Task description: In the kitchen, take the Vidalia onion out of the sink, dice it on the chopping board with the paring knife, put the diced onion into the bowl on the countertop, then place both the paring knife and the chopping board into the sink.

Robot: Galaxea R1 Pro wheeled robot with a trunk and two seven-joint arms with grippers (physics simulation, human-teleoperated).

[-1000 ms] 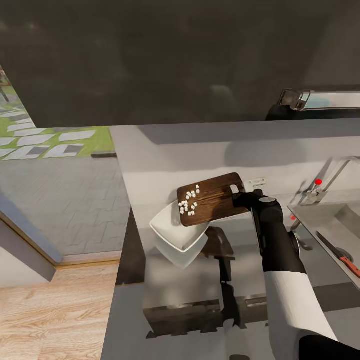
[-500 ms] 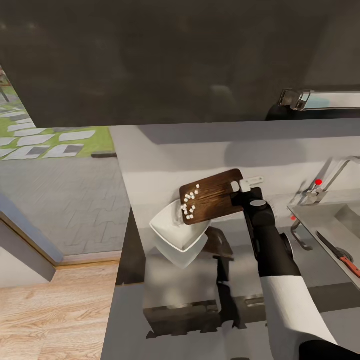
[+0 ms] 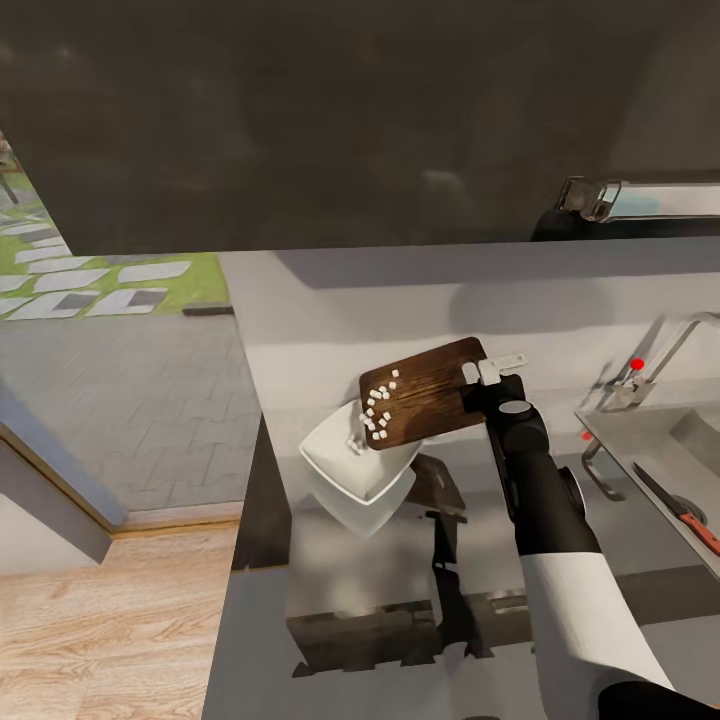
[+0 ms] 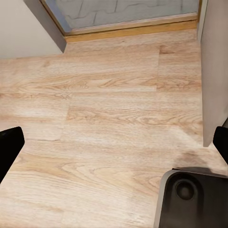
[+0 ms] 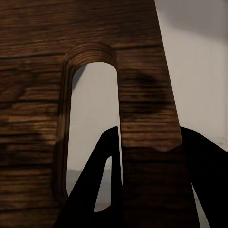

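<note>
- Head view looks down from above over the glossy grey table (image 3: 400, 300).
- Right wrist view sits close against the dark brown wooden slotted chopping board (image 5: 142, 57), shared with head view (image 3: 430, 395).
- Left wrist view faces the pale wooden plank floor (image 4: 104, 123).

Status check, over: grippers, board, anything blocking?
Right gripper shut on board, tilted over bowl. Diced onion sliding toward bowl. Left gripper open over floor. Knife in sink. Nothing blocking.

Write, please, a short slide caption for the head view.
Right pincer tilts the chopping board, sliding diced onion toward the bowl.
</note>
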